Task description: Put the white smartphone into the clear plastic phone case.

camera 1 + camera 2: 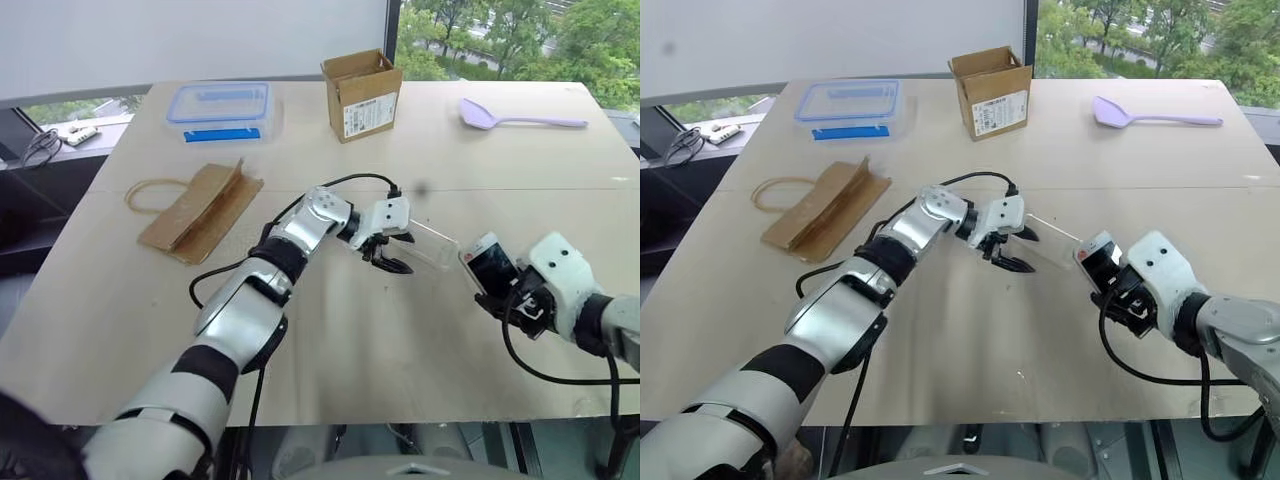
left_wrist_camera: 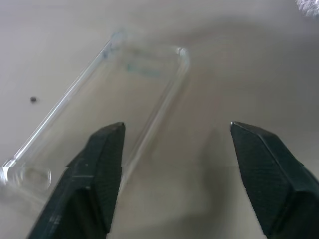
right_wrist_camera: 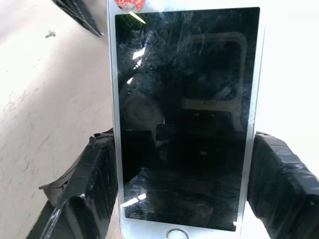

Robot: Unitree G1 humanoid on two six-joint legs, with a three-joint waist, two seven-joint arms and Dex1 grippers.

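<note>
The clear plastic phone case (image 1: 432,246) lies flat on the wooden table (image 1: 400,350), near its middle. My left gripper (image 1: 392,254) hovers at the case's left end, pointing down and to the right. In the left wrist view its jaws stand open over the table, and one finger (image 2: 97,169) overlaps the long edge of the case (image 2: 124,89). To the right of the case, my right gripper (image 1: 508,288) is shut on the white smartphone (image 1: 489,261). It holds the smartphone tilted up off the table, by its long sides, between the two pads (image 3: 94,179), black screen (image 3: 184,114) towards the wrist camera.
A folded brown paper bag (image 1: 196,212) lies at the left. A clear food box with a blue-rimmed lid (image 1: 220,108), an open cardboard box (image 1: 362,92) and a purple spatula (image 1: 515,118) stand along the far side. Cables (image 1: 40,148) lie beyond the left edge.
</note>
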